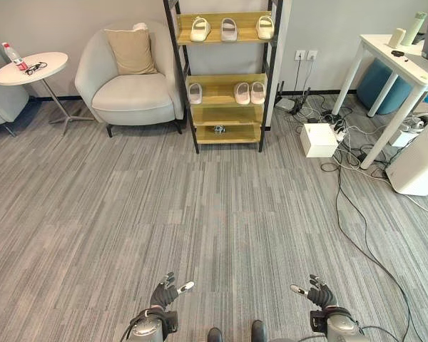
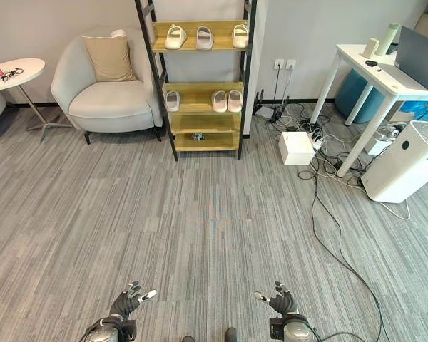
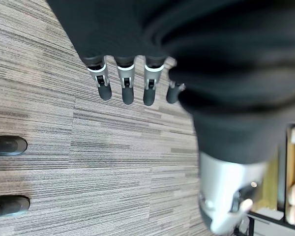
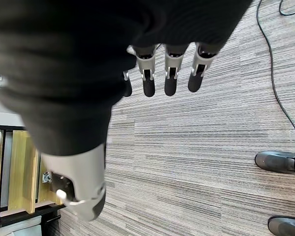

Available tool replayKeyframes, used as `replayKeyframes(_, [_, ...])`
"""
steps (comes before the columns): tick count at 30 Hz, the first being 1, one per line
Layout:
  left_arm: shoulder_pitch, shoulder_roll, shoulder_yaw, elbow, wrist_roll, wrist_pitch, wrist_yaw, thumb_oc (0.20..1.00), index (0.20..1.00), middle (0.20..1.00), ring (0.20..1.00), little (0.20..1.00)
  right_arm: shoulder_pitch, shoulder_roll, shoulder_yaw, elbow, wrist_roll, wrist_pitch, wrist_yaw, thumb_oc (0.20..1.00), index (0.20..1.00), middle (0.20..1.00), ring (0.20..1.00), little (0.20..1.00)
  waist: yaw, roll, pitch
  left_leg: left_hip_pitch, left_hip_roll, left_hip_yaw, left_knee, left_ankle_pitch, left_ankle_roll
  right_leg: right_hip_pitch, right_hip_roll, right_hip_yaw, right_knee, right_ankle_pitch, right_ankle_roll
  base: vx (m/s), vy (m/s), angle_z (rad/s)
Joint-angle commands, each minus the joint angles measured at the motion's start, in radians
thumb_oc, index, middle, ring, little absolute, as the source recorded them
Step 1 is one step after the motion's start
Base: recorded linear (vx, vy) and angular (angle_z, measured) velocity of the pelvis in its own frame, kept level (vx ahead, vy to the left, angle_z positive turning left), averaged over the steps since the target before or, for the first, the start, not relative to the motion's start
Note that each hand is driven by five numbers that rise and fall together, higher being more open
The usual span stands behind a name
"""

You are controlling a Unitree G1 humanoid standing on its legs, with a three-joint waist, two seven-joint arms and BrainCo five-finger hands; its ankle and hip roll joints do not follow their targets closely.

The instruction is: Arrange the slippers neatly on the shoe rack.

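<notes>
Right now the robot stands far back from the shoe rack, which sits up at 12 o'clock against the wall. Six pale slippers are already on it. On the top shelf three slippers sit in a row, apart from each other: one at the left, one in the middle and one at the right. On the middle shelf one slipper sits alone at the left, and two slippers sit side by side, touching, like a pair. A small dark thing lies on the low shelf; I cannot tell what it is. The left hand is low at 7 o'clock and the right hand is low at 5 o'clock. Both hang over the bare carpet with fingers straight and loose, holding nothing, because there is nothing near to pick up. No slipper is on the floor, so the job looks nearly done, or the lone ones may yet need pairing. An armchair with a tan cushion is at 11 o'clock, and a round side table is at 10 o'clock. A white desk and loose wires are at 2 o'clock, so walking there could trip the robot.
</notes>
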Motion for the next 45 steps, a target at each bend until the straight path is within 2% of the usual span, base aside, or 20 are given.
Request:
replayKeyframes(1, [-0.065,0.026,0.02,0.001,-0.002,-0.028,0.009,1.0,1.0,1.0,1.0,1.0,-0.062,-0.027,0.022,-0.016,0.006,-0.016,0.003,1.0,1.0,1.0,1.0,1.0,-0.002,-0.044,0.036,0.017,0.059,-0.044,-0.001,-0.1,-0.057,0.05,-0.102,0.022,0.002,-0.122,0.117,0.03,0.107,-0.02])
replayKeyframes(7, [-0.055,0.074,0.03,-0.087,0.024,-0.025,0.001,1.0,1.0,1.0,1.0,1.0,-0.083,-0.046,-0.005,-0.061,0.003,-0.01,0.0,1.0,1.0,1.0,1.0,1.0,0.017,-0.063,0.09,-0.076,0.029,-0.045,0.087,-0.139,-0.013,-0.097,-0.135,0.017,0.245,-0.144,0.16,-0.04,0.144,-0.02])
replayKeyframes(8, [-0.046,0.084,0.033,-0.111,0.041,-0.024,-0.003,1.0,1.0,1.0,1.0,1.0,-0.079,-0.046,-0.003,-0.077,-0.008,-0.006,0.002,1.0,1.0,1.0,1.0,1.0,0.007,-0.054,0.114,-0.059,0.027,-0.039,0.084,-0.149,0.003,-0.172,-0.147,0.023,0.397,-0.085,0.188,0.0,0.163,-0.05])
replayKeyframes(11, [-0.047,0.088,0.024,-0.138,0.074,-0.024,-0.017,1.0,1.0,1.0,1.0,1.0,-0.051,-0.043,-0.007,-0.128,-0.024,-0.006,0.005,1.0,1.0,1.0,1.0,1.0,-0.011,-0.029,0.14,-0.009,0.037,-0.042,0.061,-0.17,0.005,-0.264,-0.156,0.006,0.521,-0.065,0.183,0.2,0.14,-0.11])
replayKeyframes(13, [-0.058,0.084,0.023,-0.159,0.077,-0.026,-0.021,1.0,1.0,1.0,1.0,1.0,-0.047,-0.04,-0.008,-0.134,-0.024,-0.006,0.008,1.0,1.0,1.0,1.0,1.0,-0.025,-0.026,0.15,0.041,0.03,-0.046,0.037,-0.188,-0.003,-0.273,-0.163,-0.041,0.428,-0.075,0.168,0.33,-0.009,0.03])
replayKeyframes(16, [-0.106,0.078,0.019,-0.176,0.065,-0.039,-0.008,1.0,1.0,1.0,1.0,1.0,-0.044,-0.043,-0.008,-0.133,-0.019,0.0,0.001,1.0,1.0,1.0,1.0,1.0,-0.068,-0.033,0.16,0.146,0.034,-0.063,-0.001,-0.242,-0.039,-0.308,-0.154,-0.112,0.12,-0.017,0.176,0.44,-0.152,0.01])
replayKeyframes(19, [-0.118,0.077,0.018,-0.181,0.071,-0.046,-0.006,1.0,1.0,1.0,1.0,1.0,-0.02,-0.049,-0.012,-0.145,-0.026,0.002,0.002,1.0,1.0,1.0,1.0,1.0,-0.087,-0.031,0.152,0.181,0.045,-0.076,-0.001,-0.277,-0.054,-0.299,-0.141,-0.096,0.048,0.003,0.179,0.35,-0.187,0.32])
replayKeyframes(20, [-0.115,0.068,0.025,-0.195,0.065,-0.053,-0.001,1.0,1.0,1.0,1.0,1.0,-0.006,-0.05,-0.012,-0.151,-0.027,-0.009,0.01,1.0,1.0,1.0,1.0,1.0,-0.094,-0.03,0.142,0.189,0.06,-0.082,0.039,-0.272,-0.072,-0.282,-0.129,-0.074,0.065,0.022,0.153,0.66,-0.471,0.59])
replayKeyframes(23, [-0.113,0.058,0.024,-0.23,0.02,-0.056,-0.011,1.0,1.0,1.0,1.0,1.0,-0.022,-0.081,-0.014,-0.15,-0.003,-0.033,0.017,1.0,1.0,1.0,1.0,1.0,-0.075,-0.023,0.157,-0.029,0.064,-0.105,0.493,-0.077,-0.114,-0.173,-0.093,-0.058,0.053,-0.035,0.072,0.36,-0.377,0.47])
replayKeyframes(26, [-0.119,0.071,0.025,-0.231,0.051,-0.058,0.001,1.0,1.0,1.0,1.0,1.0,-0.031,-0.085,-0.022,-0.137,0.02,-0.032,0.006,1.0,1.0,1.0,1.0,1.0,-0.051,-0.046,0.168,-0.143,0.085,-0.039,0.591,-0.064,-0.108,-0.104,-0.097,-0.048,0.065,-0.097,0.043,0.4,-0.213,-0.24])
replayKeyframes(27, [-0.122,0.069,0.023,-0.225,0.053,-0.057,0.003,1.0,1.0,1.0,1.0,1.0,-0.031,-0.084,-0.022,-0.133,0.026,-0.036,0.004,1.0,1.0,1.0,1.0,1.0,-0.045,-0.053,0.169,-0.174,0.084,-0.027,0.563,-0.079,-0.1,-0.09,-0.099,-0.044,0.063,-0.109,0.043,0.45,0.032,-0.06])
replayKeyframes(28, [-0.128,0.062,0.01,-0.232,0.072,-0.057,0.01,1.0,1.0,1.0,1.0,1.0,-0.033,-0.085,-0.026,-0.126,0.031,-0.042,-0.001,1.0,1.0,1.0,1.0,1.0,-0.022,-0.05,0.17,-0.235,0.097,0.003,0.353,-0.121,-0.081,-0.03,-0.093,-0.04,0.051,-0.153,0.057,0.46,0.028,0.07])
replayKeyframes(29, [-0.127,0.062,0.01,-0.233,0.072,-0.057,0.01,1.0,1.0,1.0,1.0,1.0,-0.032,-0.085,-0.026,-0.126,0.031,-0.042,-0.001,1.0,1.0,1.0,1.0,1.0,-0.022,-0.052,0.171,-0.226,0.094,0.004,0.342,-0.118,-0.08,-0.026,-0.096,-0.039,0.05,-0.155,0.057,0.49,0.084,-0.02])
replayKeyframes(31, [-0.137,0.059,-0.001,-0.251,0.087,-0.056,0.023,1.0,1.0,1.0,1.0,1.0,-0.033,-0.084,-0.026,-0.109,0.03,-0.049,-0.016,1.0,1.0,1.0,1.0,1.0,0.007,-0.028,0.17,-0.292,0.119,-0.017,0.068,0.046,-0.109,0.054,-0.071,-0.042,0.031,-0.201,0.066,0.51,0.119,-0.18])
replayKeyframes(32, [-0.143,0.063,-0.004,-0.258,0.098,-0.057,0.027,1.0,1.0,1.0,1.0,1.0,-0.028,-0.082,-0.03,-0.098,0.031,-0.045,-0.026,1.0,1.0,1.0,1.0,1.0,0.016,-0.031,0.162,-0.346,0.118,0.024,0.005,0.06,-0.112,0.105,-0.07,-0.044,0.019,-0.219,0.072,0.5,0.119,-0.34])
replayKeyframes(35, [-0.122,0.072,0.004,-0.28,0.106,-0.06,0.024,1.0,1.0,1.0,1.0,1.0,-0.023,-0.073,-0.024,-0.098,0.016,-0.042,-0.015,1.0,1.0,1.0,1.0,1.0,0.029,-0.029,0.144,-0.329,0.117,0.021,-0.001,0.086,-0.11,0.129,-0.069,-0.02,0.024,-0.228,0.08,0.36,0.184,-0.1])
replayKeyframes(38, [-0.092,0.081,0.013,-0.295,0.107,-0.06,0.015,1.0,1.0,1.0,1.0,1.0,-0.02,-0.057,-0.021,-0.097,-0.006,-0.033,-0.003,1.0,1.0,1.0,1.0,1.0,0.042,-0.049,0.116,-0.311,0.094,0.019,0.037,0.095,-0.087,0.144,-0.112,0.012,0.047,-0.231,0.105,0.39,0.289,-0.97])
replayKeyframes(41, [-0.08,0.109,0.018,-0.297,0.11,-0.051,-0.003,1.0,1.0,1.0,1.0,1.0,-0.02,-0.034,-0.026,-0.087,-0.003,-0.024,0.017,1.0,1.0,1.0,1.0,1.0,0.047,-0.088,0.095,-0.276,0.052,0.046,0.066,0.033,-0.046,0.071,-0.159,0.046,0.21,-0.159,0.16,0.34,0.308,-0.41])
replayKeyframes(42, [-0.083,0.123,0.018,-0.299,0.106,-0.05,-0.003,1.0,1.0,1.0,1.0,1.0,-0.022,-0.024,-0.027,-0.082,0.004,-0.024,0.019,1.0,1.0,1.0,1.0,1.0,0.036,-0.083,0.103,-0.233,0.033,0.048,0.062,-0.006,-0.017,-0.022,-0.167,0.054,0.391,-0.073,0.177,0.33,0.333,0.32])
replayKeyframes(45, [-0.085,0.126,0.018,-0.3,0.11,-0.049,-0.003,1.0,1.0,1.0,1.0,1.0,-0.019,-0.011,-0.026,-0.07,0.008,-0.024,0.017,1.0,1.0,1.0,1.0,1.0,0.022,-0.067,0.119,-0.156,0.023,0.039,0.028,-0.039,-0.002,-0.113,-0.164,0.021,0.479,-0.023,0.165,0.3,0.202,0.71])
